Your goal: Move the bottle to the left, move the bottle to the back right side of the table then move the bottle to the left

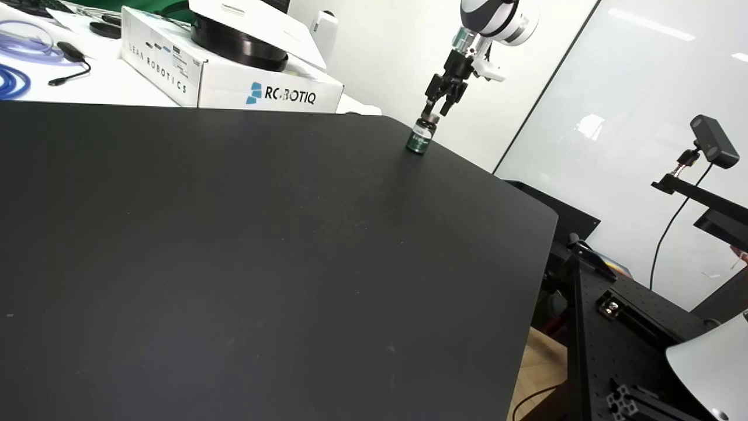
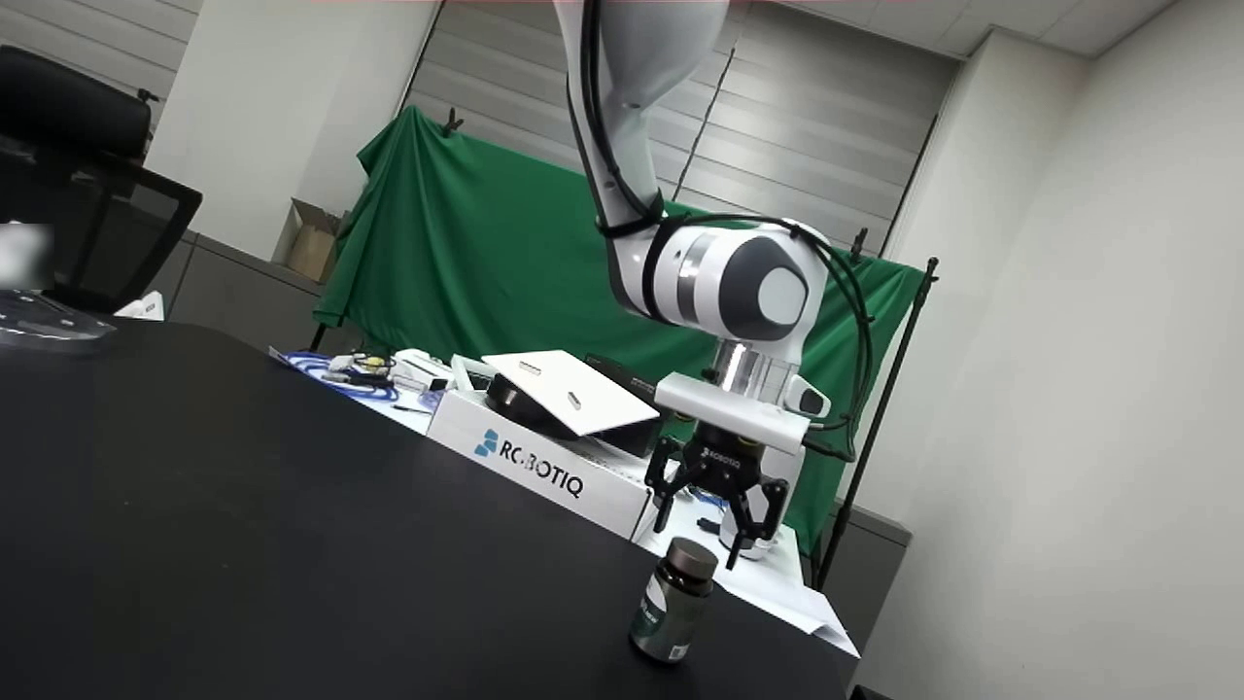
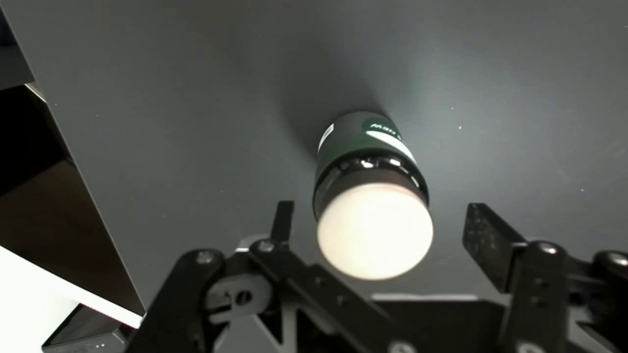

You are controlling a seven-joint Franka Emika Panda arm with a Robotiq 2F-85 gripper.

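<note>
A small capped bottle (image 2: 671,612) stands upright on a matte black table (image 1: 263,245), near a rounded corner and just in from the edge. Its cap is dark brown in both exterior views; in the wrist view, its top glares almost white. The label is dark green with a curved white band. In the wrist view, upside-down capitals on it seem to read "NEW"; the remaining print is too small to make out.

The black gripper (image 2: 698,535), at the end of a white robot arm (image 2: 729,277), is released: in the wrist view its fingers are parted, one on each side of the cap, with a gap on both sides. In an exterior view, pale lettering on its body reads "ROBOTIQ".

Beyond an edge of the table, a white surface (image 1: 123,85) carries a white box (image 1: 225,88). One side says "ROBOTIQ" in black capitals beside a blue logo, legible in both exterior views; the adjoining side says "LEAN ROBOTICS", with finer print too small to read. A black round object (image 1: 234,47) and a tilted white panel (image 1: 257,23) rest on top. Blue coiled tubing (image 1: 11,82) lies near the box. Farther back hangs a green cloth (image 2: 486,253).
</note>
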